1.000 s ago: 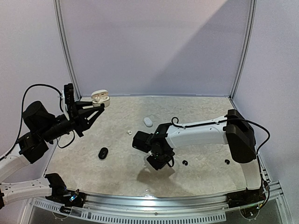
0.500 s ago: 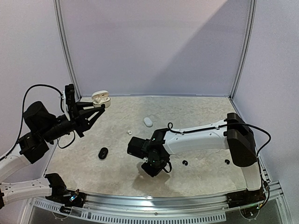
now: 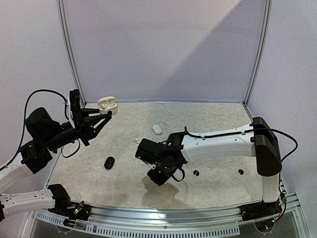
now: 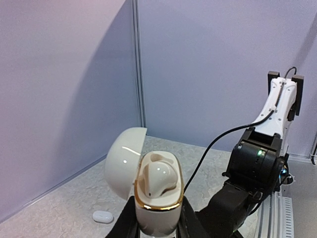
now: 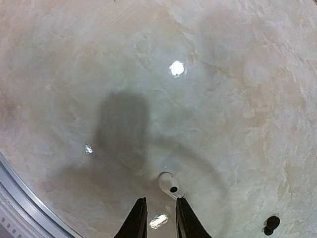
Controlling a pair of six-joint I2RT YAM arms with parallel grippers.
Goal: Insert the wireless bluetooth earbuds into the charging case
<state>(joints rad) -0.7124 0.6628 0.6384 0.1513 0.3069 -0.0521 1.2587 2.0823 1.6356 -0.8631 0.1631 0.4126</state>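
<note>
Marbled grey tabletop (image 3: pixel 218 119) fills the cell, edged at the near side by a metal rail (image 3: pixel 173 211) where both arms are bolted.

Closest to that rail, the right gripper (image 5: pixel 160 202) hangs over the middle of the table and points down at it. Its jaws stand a narrow gap apart with nothing between them. In the right wrist view a white earbud (image 5: pixel 169 184) lies just past the tip of the right-hand finger; whether it touches that finger cannot be told. To the right of this gripper a black earbud (image 3: pixel 196 173) lies on the surface, and a second black earbud (image 3: pixel 240 172) lies well apart from it, near the right arm's upright link.

On the left half, a black case (image 3: pixel 109 162) lies shut on the table. A little farther back, a small white earbud (image 3: pixel 136 141) sits alone beside the right arm's wrist. Beyond it a closed white case (image 3: pixel 157 129) rests near the table's centre.

Farther still, at the back left, the left gripper (image 4: pixel 157 218) is raised above the surface and clamped tight on the base of an open white case (image 4: pixel 157 201), which it holds upright. The lid (image 4: pixel 124 163) is swung back to the left, and a seated earbud (image 4: pixel 158 177) rests inside the gold-rimmed base.

Lilac walls (image 3: pixel 163 49) close the far side.
</note>
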